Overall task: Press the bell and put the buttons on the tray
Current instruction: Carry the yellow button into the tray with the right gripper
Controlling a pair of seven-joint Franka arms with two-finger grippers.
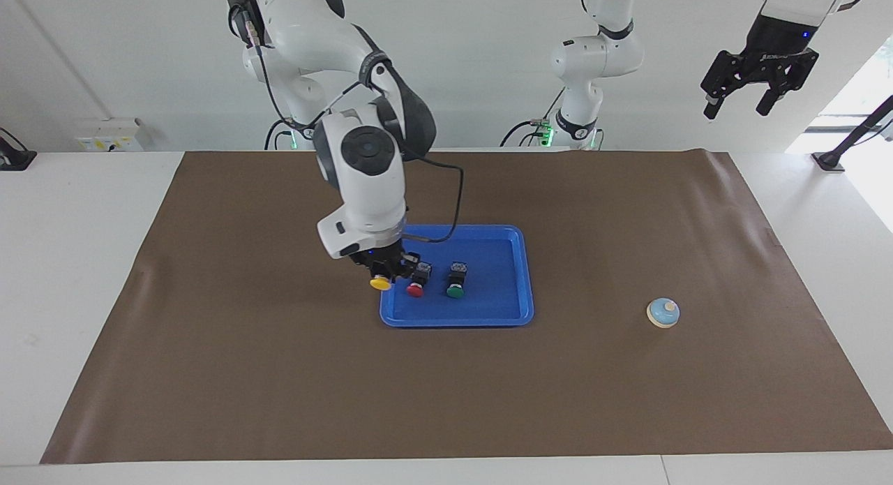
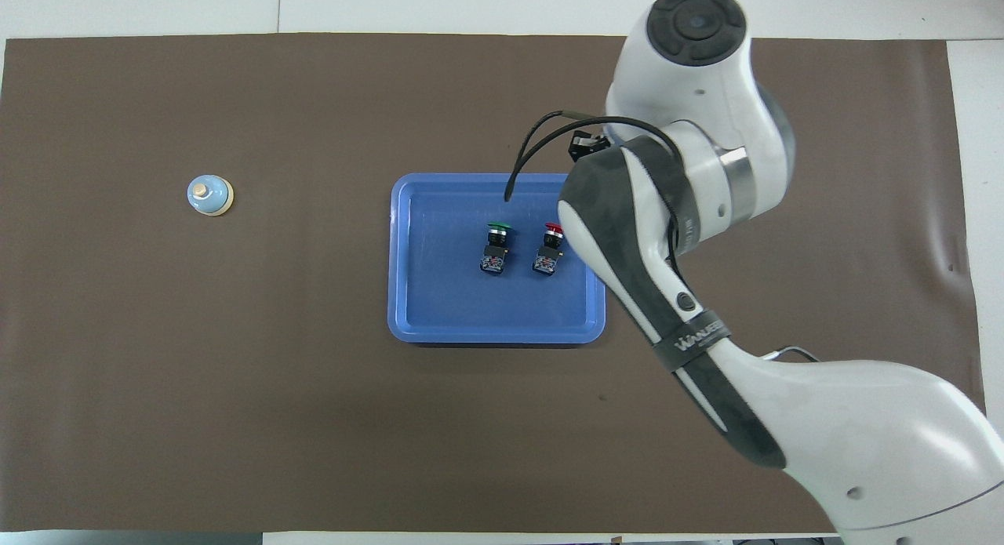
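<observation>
Our right tool (image 1: 385, 270), pinching the yellow button (image 1: 380, 283), hangs over the tray (image 1: 513, 246) rim, free floor at its three o'clock; left tool (image 1: 739, 105) waits spread.

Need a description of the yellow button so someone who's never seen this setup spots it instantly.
Start at the blue tray in the middle of the brown mat. At the tray's edge toward the right arm's end of the table, the right pincer hangs over the rim, shut on the yellow button. It is the only yellow-capped one and the only one in the air; the red button and green button lie in the tray.
</observation>
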